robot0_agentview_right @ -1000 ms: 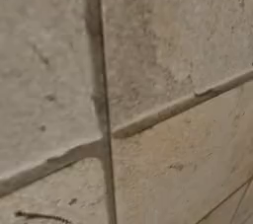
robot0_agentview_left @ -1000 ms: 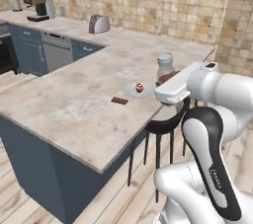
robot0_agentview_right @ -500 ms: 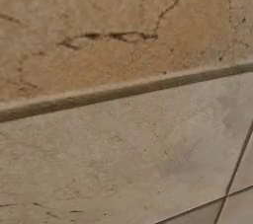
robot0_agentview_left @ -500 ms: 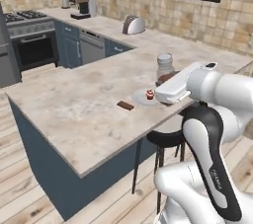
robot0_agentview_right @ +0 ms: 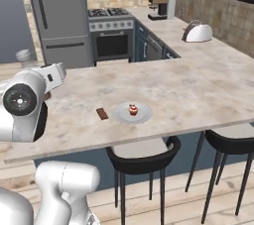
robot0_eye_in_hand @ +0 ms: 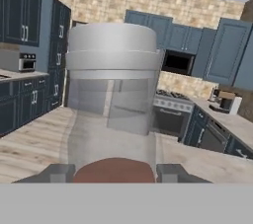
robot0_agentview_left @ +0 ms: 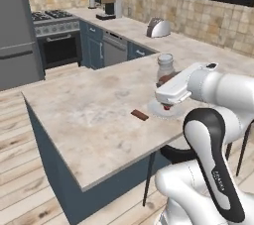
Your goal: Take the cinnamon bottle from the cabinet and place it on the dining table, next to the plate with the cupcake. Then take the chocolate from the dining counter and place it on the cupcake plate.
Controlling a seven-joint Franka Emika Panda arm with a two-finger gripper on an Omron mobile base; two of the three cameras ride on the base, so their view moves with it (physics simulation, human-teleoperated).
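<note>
- Left base view: the tabletop (robot0_agentview_left: 89, 120) juts toward the camera, its near corner hanging over wood floor, with broad bare marble on its left half and open floor between it and the oven (robot0_agentview_left: 59, 50).
- The chocolate (robot0_agentview_left: 140, 115) lies flat on that marble, just left of the plate (robot0_agentview_left: 155, 107) and apart from its rim, not far from the tabletop's near edge.
- Further right, the cinnamon bottle (robot0_agentview_left: 165, 66) stands upright above the plate's far side, the arm's hand crossing in front of its lower part and hiding most of the cupcake.
- Behind it, the toaster (robot0_agentview_left: 158, 28) and coffee machine (robot0_agentview_left: 110, 6) sit on the back counter, well apart from the action.
- Right base view: here the cupcake (robot0_agentview_right: 132, 109) is plain to see, centred on the plate (robot0_agentview_right: 144, 115), with the chocolate (robot0_agentview_right: 102, 114) just to its left.
- This side also shows two dark stools (robot0_agentview_right: 144, 157) tucked under the tabletop's near edge, and a clear stretch of marble right of the plate.
- At far left, the bottle's cap (robot0_agentview_right: 25, 55) peeks above the arm's wrist.
- Hand view: the end effector (robot0_eye_in_hand: 113, 172) is clamped on the cinnamon bottle (robot0_eye_in_hand: 112, 90), one grey fingertip on each side of its body, brown contents between them, the pale cap rising upright against the blue cabinets.
</note>
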